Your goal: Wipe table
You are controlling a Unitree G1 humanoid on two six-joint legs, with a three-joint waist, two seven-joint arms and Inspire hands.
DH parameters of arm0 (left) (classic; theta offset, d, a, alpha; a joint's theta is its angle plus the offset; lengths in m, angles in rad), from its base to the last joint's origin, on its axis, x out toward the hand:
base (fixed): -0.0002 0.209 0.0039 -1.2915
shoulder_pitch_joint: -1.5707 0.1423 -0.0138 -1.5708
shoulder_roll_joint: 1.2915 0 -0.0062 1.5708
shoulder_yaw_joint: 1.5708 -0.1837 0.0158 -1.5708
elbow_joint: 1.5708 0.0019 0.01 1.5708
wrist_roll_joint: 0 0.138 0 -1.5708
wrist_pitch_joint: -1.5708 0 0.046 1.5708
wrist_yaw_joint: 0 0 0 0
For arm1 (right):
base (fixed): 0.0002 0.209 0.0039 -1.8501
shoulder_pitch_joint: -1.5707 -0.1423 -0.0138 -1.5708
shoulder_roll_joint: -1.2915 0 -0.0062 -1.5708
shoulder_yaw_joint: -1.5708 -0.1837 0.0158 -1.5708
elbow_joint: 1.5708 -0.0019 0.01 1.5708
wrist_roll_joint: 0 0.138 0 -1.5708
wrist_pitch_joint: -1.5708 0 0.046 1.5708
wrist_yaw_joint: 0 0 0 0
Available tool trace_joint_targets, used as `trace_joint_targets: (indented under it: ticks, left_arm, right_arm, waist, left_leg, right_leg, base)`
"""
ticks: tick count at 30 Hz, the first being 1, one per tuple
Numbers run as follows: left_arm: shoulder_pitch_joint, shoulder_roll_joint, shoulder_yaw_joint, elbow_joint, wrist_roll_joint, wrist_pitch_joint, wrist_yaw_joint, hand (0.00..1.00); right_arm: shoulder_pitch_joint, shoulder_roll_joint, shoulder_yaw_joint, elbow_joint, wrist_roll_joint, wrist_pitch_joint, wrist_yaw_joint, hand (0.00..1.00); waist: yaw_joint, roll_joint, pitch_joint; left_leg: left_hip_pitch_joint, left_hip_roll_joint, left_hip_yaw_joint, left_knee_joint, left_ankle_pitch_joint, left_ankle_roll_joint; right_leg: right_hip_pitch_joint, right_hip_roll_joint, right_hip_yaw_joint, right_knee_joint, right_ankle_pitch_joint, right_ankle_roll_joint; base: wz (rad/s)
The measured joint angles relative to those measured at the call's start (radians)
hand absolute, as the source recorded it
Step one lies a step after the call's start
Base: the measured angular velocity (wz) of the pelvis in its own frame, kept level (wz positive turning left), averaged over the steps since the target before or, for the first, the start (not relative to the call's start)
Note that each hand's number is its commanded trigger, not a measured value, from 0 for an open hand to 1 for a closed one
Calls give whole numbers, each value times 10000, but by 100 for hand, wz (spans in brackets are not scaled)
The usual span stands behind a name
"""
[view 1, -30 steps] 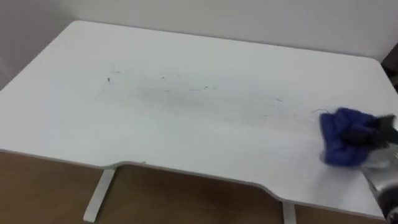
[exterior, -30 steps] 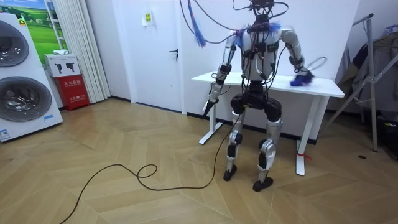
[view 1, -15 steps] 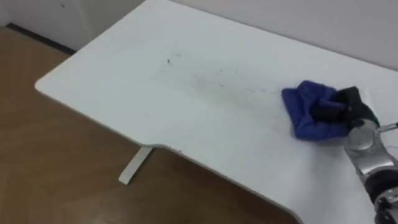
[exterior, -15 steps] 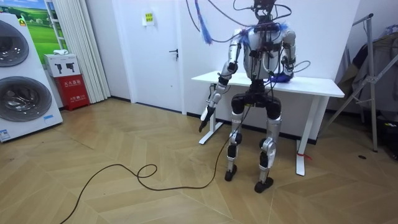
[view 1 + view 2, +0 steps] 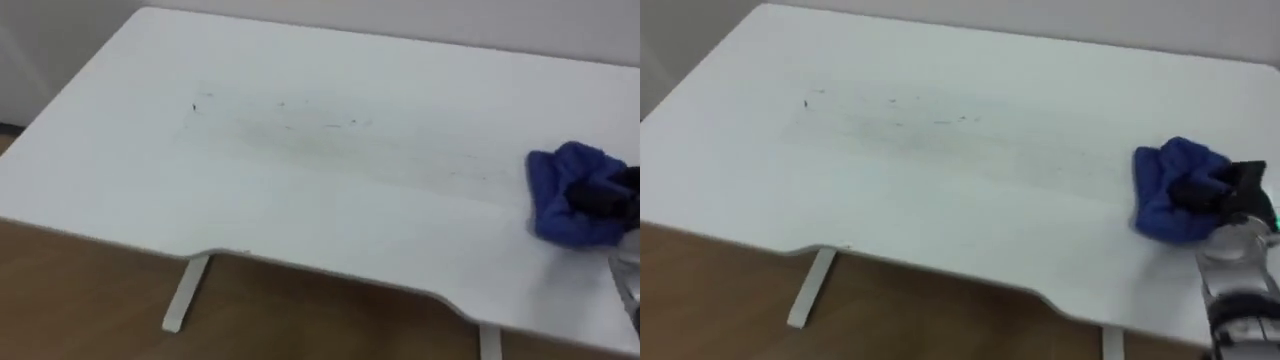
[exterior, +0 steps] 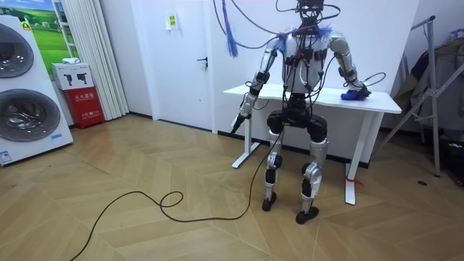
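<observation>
Evidently mid-wipe — the right hand (image 5: 1236, 194), fingers curled into the blue cloth (image 5: 1160, 195) at the table's (image 5: 1060, 75) three o'clock, next needs a sweep toward the eleven-o'clock marks (image 5: 895, 112).

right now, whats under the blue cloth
The blue cloth lies bunched on the white table, near its right end, with the right hand gripping it from above. The tabletop beneath is covered, so whether that patch is clean cannot be seen.
</observation>
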Motion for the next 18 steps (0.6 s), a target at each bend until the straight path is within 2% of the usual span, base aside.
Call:
trace_joint_targets:
  ticks: [2,4,5,7,8,10,12,14,15,16,17,18]
  left_arm:
    - [-210,-22,-529,351,-6,24,-175,0]
    - [-248,-59,-664,335,-14,89,-211,0]
    - [-282,-66,-762,310,-110,208,-217,0]
    - [-294,-38,-747,348,-313,392,-225,0]
    - [-149,6,-740,477,-470,459,-235,0]
    - [-109,35,-734,494,-581,541,-264,0]
    - [-35,71,-731,534,-599,539,-390,0]
    - [-15,119,-652,441,-569,497,-471,0]
    - [38,131,-576,326,-565,490,-472,0]
    - [196,169,-467,68,-552,482,-471,0]
    - [343,195,-394,-77,-555,471,-470,0]
    - [371,202,-324,-69,-564,470,-458,0]
  right_arm:
    - [-1394,294,1039,142,-460,242,27,100]
    - [-2122,589,1156,146,-858,163,2,100]
    - [-2360,531,1216,154,-873,102,-50,100]
    - [-2491,372,1313,121,-874,26,-200,100]
    - [-2466,280,1370,112,-967,-33,-229,100]
    - [-2294,139,1393,166,-1029,-233,-230,100]
    - [-1947,79,1357,175,-1028,-521,-316,100]
    - [-1186,26,862,168,-912,-747,-313,100]
    - [-925,14,650,169,-828,-855,-319,100]
    - [-376,21,53,167,-681,-1064,-345,100]
    - [145,-16,-397,168,-597,-1222,-356,100]
    - [424,-50,-594,168,-526,-1301,-371,100]
  waist:
    - [511,172,109]
    - [631,333,228]
    - [848,361,271]
    - [1131,344,275]
    - [1123,327,278]
    - [996,301,289]
    - [817,174,281]
    - [381,-21,262]
    - [278,-87,239]
    - [136,-225,184]
    - [-126,-290,151]
    - [-230,-321,116]
  left_leg:
    - [-447,164,113,122,53,-97]
    - [-834,191,-70,179,149,-229]
    - [-1051,203,-95,131,256,-274]
    - [-1189,191,-112,-75,464,-287]
    - [-1139,167,-174,-186,554,-311]
    - [-1082,139,-331,-247,605,-351]
    - [-953,55,-503,-370,709,-358]
    - [-777,-106,-849,-404,702,-341]
    - [-727,-144,-967,-412,694,-328]
    - [-575,-183,-1082,-430,658,-284]
    - [-442,-268,-1221,-415,604,-226]
    - [-372,-313,-1267,-422,584,-198]
  right_leg:
    - [-554,202,103,0,201,-256]
    - [-927,289,95,10,235,-369]
    - [-1204,304,101,50,240,-440]
    - [-1463,295,118,115,206,-513]
    - [-1457,269,43,137,162,-546]
    - [-1380,239,-76,186,74,-559]
    - [-1281,113,-224,357,-108,-524]
    - [-981,-99,-620,510,-423,-384]
    - [-860,-118,-720,472,-466,-331]
    - [-616,-124,-898,326,-485,-274]
    - [-347,-197,-1095,287,-528,-185]
    - [-248,-234,-1149,265,-550,-128]
  base:
    - [-51]
    - [6]
    - [10]
    - [7]
    - [14]
    - [25]
    - [36]
    - [59]
    - [59]
    - [49]
    - [44]
    - [38]
